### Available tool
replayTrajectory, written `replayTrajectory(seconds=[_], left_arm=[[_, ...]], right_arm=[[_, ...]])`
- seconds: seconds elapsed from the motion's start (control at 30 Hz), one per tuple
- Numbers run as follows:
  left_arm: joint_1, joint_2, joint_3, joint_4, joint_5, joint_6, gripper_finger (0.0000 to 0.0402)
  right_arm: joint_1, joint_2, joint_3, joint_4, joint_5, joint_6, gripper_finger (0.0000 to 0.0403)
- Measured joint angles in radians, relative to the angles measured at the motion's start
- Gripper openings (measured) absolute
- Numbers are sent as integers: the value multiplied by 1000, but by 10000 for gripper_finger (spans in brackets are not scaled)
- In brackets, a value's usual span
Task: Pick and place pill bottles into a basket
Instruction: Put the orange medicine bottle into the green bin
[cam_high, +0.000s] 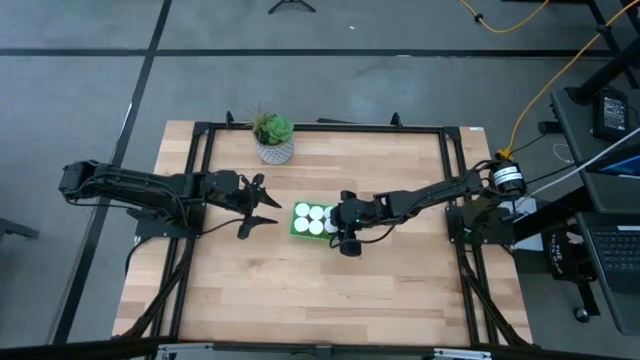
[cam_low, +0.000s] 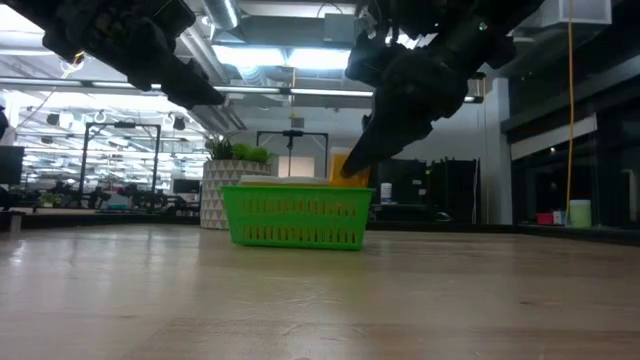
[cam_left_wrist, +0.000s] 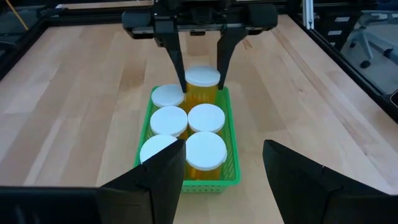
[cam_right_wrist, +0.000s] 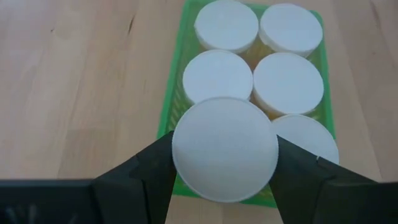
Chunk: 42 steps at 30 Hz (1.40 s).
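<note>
The green basket sits mid-table with several white-capped orange pill bottles standing upright on its floor. My right gripper is over the basket's right end, shut on one more pill bottle, whose cap stands higher than the others. My left gripper hangs open above the table just left of the basket and touches nothing. My right gripper pinches the held bottle between its two fingers, one on each side at the white cap and upper body. The fingers slant down from the table's right side. The bottle is upright; the basket wall hides its lower end.
A potted plant in a white patterned pot stands at the table's far edge, behind the basket. Black frame rails run along the table's left, right and far sides. Bare wood lies on the near side of the basket.
</note>
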Motion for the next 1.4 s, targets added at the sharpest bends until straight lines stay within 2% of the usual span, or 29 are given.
replayTrajectory(seconds=[0.27,1.4], left_arm=[[0,0,0,0,0,10,210],[0,0,0,0,0,10,210]], right_arm=[[0,0,0,-1,-28,-4,218],[0,2,0,14,-34,-66,218]])
